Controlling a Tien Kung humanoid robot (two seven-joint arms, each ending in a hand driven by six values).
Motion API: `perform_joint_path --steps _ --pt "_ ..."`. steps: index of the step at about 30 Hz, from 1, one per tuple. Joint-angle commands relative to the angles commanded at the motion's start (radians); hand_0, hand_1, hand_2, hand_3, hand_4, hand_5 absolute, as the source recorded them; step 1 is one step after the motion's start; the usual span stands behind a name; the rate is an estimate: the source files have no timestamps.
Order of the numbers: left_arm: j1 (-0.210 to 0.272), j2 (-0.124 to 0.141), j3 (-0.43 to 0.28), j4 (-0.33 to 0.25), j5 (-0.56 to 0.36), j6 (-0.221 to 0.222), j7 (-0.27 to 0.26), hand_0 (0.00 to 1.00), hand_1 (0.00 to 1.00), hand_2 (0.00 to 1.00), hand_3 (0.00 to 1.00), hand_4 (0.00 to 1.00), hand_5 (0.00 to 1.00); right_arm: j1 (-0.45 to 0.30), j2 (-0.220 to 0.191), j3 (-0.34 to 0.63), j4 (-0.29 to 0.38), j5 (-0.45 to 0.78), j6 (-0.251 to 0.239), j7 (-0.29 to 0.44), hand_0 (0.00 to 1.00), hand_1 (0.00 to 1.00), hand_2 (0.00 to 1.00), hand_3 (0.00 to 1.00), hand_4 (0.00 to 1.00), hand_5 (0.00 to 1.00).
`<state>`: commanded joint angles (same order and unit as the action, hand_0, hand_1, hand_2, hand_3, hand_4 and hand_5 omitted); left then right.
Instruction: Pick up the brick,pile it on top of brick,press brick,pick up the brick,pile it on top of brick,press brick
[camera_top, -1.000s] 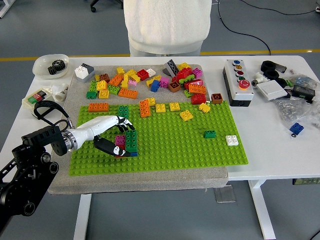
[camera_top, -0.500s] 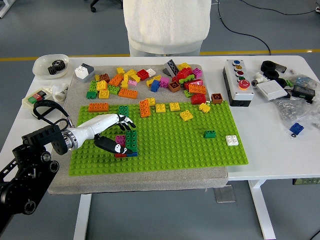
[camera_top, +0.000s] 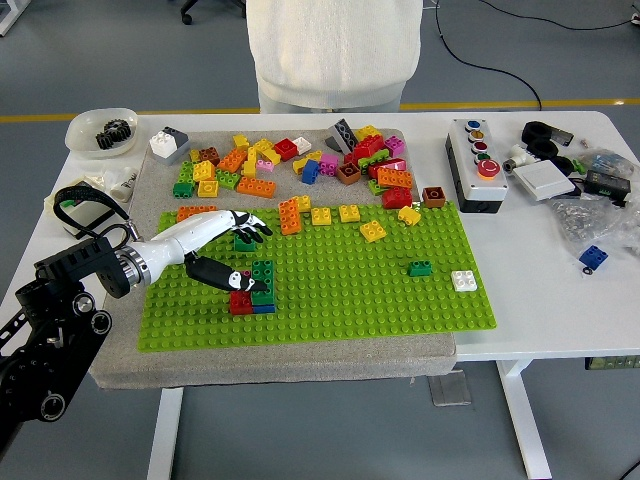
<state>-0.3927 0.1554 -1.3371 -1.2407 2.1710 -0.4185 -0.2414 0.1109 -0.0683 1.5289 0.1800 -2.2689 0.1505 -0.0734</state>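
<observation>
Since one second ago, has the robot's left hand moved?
Yes. The left hand has risen toward the far side, off the small stack of green, pink, red and blue bricks, which stays on the green studded baseplate.

White table (camera_top: 520, 320) spans the frame. A grey mat (camera_top: 300, 352) covers its left and centre and carries a green baseplate (camera_top: 400, 300) and a heap of loose bricks (camera_top: 300, 160) along its far edge. Upper left of the table: a white bowl (camera_top: 88, 128) holding dark gears (camera_top: 117, 133). Right of the mat: a button box (camera_top: 476, 165). Upper right corner: a white switch plate (camera_top: 543, 179), black parts, clutter. One blue brick (camera_top: 593, 257) lies at the right edge.
</observation>
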Motion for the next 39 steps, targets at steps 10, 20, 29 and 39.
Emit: perform_joint_path --steps 10,20,29,39 --pt "0.025 0.022 -0.002 -0.059 -0.009 0.021 0.008 0.869 0.708 0.724 0.711 0.998 0.52 0.001 -0.003 0.005 0.0 0.0 -0.003 -0.001 0.742 0.642 0.714 0.621 0.857 0.414" --pt "0.047 0.047 0.001 -0.098 -0.016 0.045 0.001 0.949 0.717 0.681 0.652 0.998 0.624 0.002 -0.004 0.007 0.0 0.0 -0.003 -0.002 0.741 0.642 0.714 0.621 0.858 0.415" --pt "0.066 0.069 0.003 -0.119 -0.026 0.071 -0.016 0.966 0.722 0.681 0.619 0.998 0.642 0.002 -0.005 0.005 0.0 0.0 -0.003 -0.002 0.742 0.642 0.714 0.621 0.858 0.415" --pt "0.081 0.074 0.015 -0.114 -0.038 0.099 -0.042 0.996 0.748 0.723 0.583 0.998 0.735 0.001 -0.005 0.0 0.0 0.0 -0.003 0.001 0.741 0.644 0.714 0.622 0.859 0.416"
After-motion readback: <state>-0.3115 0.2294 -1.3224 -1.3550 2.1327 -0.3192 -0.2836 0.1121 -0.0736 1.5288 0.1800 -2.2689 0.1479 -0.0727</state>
